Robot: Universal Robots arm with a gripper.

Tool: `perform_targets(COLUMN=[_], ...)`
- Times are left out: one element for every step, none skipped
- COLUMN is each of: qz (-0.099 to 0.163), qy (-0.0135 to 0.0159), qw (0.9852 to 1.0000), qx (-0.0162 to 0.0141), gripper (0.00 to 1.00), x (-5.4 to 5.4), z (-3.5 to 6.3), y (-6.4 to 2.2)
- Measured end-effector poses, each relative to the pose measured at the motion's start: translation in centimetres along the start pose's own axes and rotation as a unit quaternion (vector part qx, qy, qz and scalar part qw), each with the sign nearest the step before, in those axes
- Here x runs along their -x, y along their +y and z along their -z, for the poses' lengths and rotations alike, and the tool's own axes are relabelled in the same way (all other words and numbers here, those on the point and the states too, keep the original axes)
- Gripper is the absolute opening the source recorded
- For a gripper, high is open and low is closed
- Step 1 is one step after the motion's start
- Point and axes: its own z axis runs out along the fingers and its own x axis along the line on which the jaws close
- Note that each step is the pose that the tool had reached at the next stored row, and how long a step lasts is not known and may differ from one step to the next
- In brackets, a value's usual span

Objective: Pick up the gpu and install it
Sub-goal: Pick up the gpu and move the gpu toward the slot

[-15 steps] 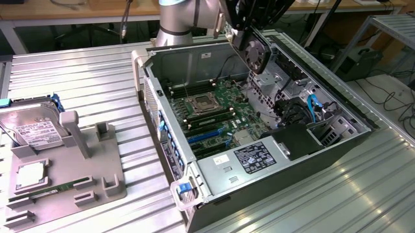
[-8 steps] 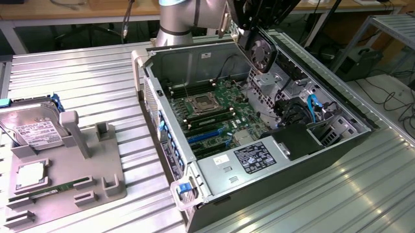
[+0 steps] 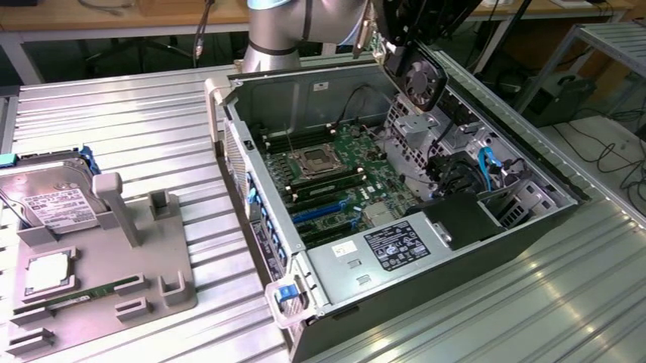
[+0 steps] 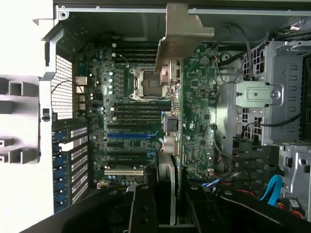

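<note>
gpu (image 3: 419, 76) hangs in the air over an open computer case (image 3: 424, 302), clamped between the closed fingers of the gripper (image 4: 167, 208). In the wrist view the card appears edge-on, its silver bracket (image 4: 182, 34) at the far end, not touching the motherboard (image 3: 343, 174). Inside the case lie the bare processor socket (image 3: 313, 160), blue expansion slots (image 3: 323, 212), a labelled silver box (image 3: 399, 243) and a blue cable (image 3: 492, 170). Well apart, on the exterior view's left, a grey holder (image 3: 141, 257) on the ribbed metal table (image 3: 121, 128) carries a hard drive (image 3: 56, 204), a silver processor chip (image 3: 45, 272) and a green memory stick (image 3: 96, 291).
</note>
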Motion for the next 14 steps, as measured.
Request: perform_targets(qz=[0.0,0.0,0.0,0.0,0.0,0.0,0.0,0.0,0.0,0.0,0.0,0.0,0.0,0.0], qy=[0.0,0.0,0.0,0.0,0.0,0.0,0.0,0.0,0.0,0.0,0.0,0.0,0.0,0.0], qw=[1.0,1.0,1.0,1.0,1.0,1.0,1.0,1.0,1.0,1.0,1.0,1.0,1.0,1.0], qx=[0.0,0.0,0.0,0.0,0.0,0.0,-0.0001,-0.0001,-0.0001,-0.0001,0.0,0.0,-0.0001,-0.0001], gripper=[0.28,0.28,0.28,0.28,0.28,0.28,0.28,0.28,0.28,0.28,0.28,0.28,0.28,0.28], x=[0.18,0.36,0.55,0.73,0.86,0.95,0.98,0.99,0.99,0.99,0.99,0.99,0.99,0.99], z=[-0.01,-0.02,-0.03,-0.04,-0.06,-0.07,-0.07,-0.07,-0.07,-0.07,-0.07,-0.07,-0.07,-0.07], y=[0.0,0.0,-0.01,-0.01,-0.01,-0.01,-0.01,-0.01,-0.01,-0.01,-0.01,-0.01,-0.01,-0.01])
